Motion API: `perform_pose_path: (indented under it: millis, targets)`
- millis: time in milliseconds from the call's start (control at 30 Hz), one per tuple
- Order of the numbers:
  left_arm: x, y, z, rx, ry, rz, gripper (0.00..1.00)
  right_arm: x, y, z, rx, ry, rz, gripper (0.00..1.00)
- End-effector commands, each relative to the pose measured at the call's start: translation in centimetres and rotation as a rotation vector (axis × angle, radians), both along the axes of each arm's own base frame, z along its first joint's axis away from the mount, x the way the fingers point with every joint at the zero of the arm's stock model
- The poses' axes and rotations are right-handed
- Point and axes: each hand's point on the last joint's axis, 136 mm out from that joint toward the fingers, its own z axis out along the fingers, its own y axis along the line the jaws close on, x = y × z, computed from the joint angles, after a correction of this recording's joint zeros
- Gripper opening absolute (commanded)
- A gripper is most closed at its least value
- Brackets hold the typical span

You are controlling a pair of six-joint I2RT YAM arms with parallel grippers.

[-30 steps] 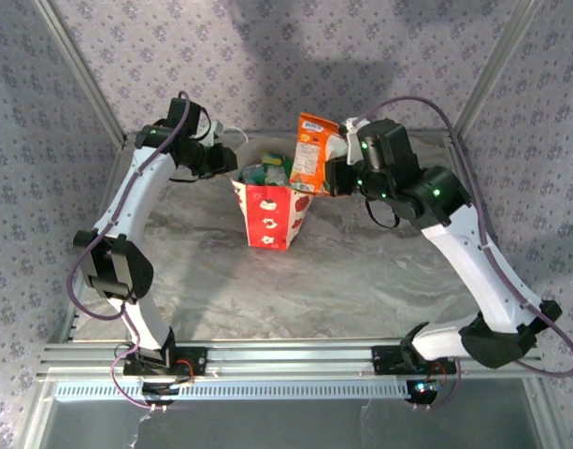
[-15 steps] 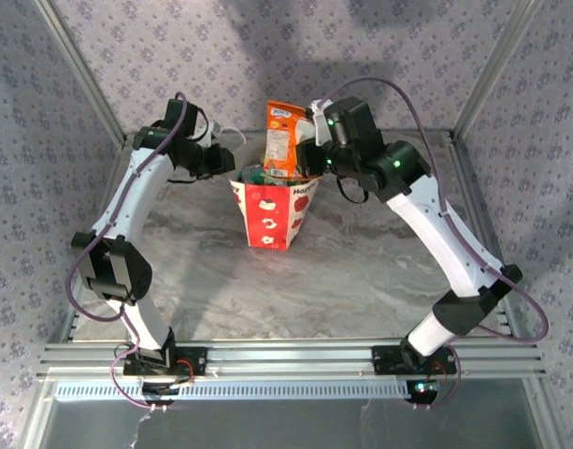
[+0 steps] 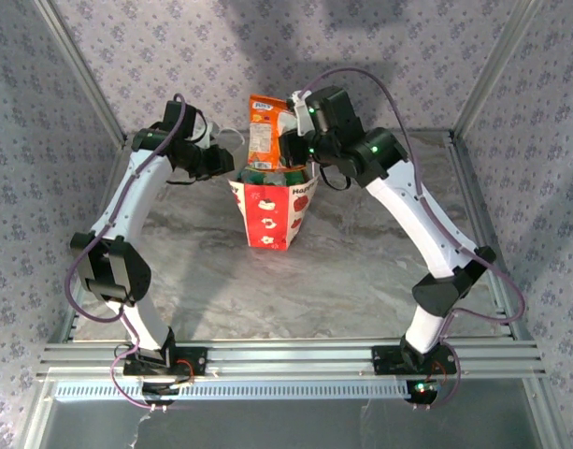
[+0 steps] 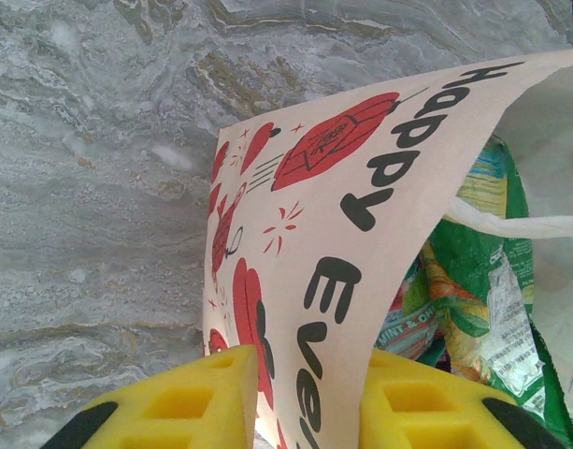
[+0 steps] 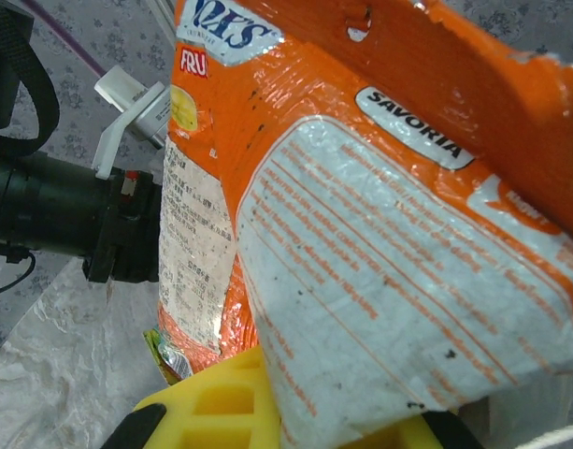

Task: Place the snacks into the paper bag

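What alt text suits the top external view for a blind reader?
The right gripper holds a flat glossy orange snack packet upright above the open red-and-white paper gift bag, whose left rim stands between the left gripper's part-open fingers, on a grey marbled table.

The paper bag (image 3: 272,210) is red and white, with white prints on its red part, red apple-like prints on its pale part and black lettering. Above the bag, the orange packet (image 3: 264,131) carries a white panel of fine orange print, a white label with black letters and a blue logo on white. Inside the bag, a green packet (image 4: 473,281) shows yellow and white patches. Under the bag, the worktop (image 3: 342,271) is grey with marble veins. Beside the bag, the left end effector (image 4: 305,416) and right end effector (image 5: 314,421) have yellow pads (image 4: 183,407) edged in black.
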Motion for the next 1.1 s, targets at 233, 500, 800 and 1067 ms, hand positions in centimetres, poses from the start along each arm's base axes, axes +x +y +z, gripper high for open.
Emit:
perform_pose_path:
  millis: [233, 500, 800, 1067]
  targets:
    - [-0.4, 0.1, 2.1, -0.042, -0.047, -0.002, 0.29, 1.8, 0.8, 0.3, 0.001, -0.018, 0.044, 0.0]
    - [-0.4, 0.3, 2.1, -0.042, -0.048, 0.001, 0.29, 2.7, 1.7, -1.4, -0.069, -0.028, 0.136, 0.0]
    - [-0.2, 0.3, 2.1, -0.043, -0.048, 0.002, 0.29, 1.9, 1.3, -2.7, -0.182, -0.052, 0.269, 0.0]
    - [-0.1, 0.3, 1.9, -0.047, -0.044, 0.004, 0.29, 3.4, -0.9, -3.9, -0.248, -0.042, 0.23, 0.0]
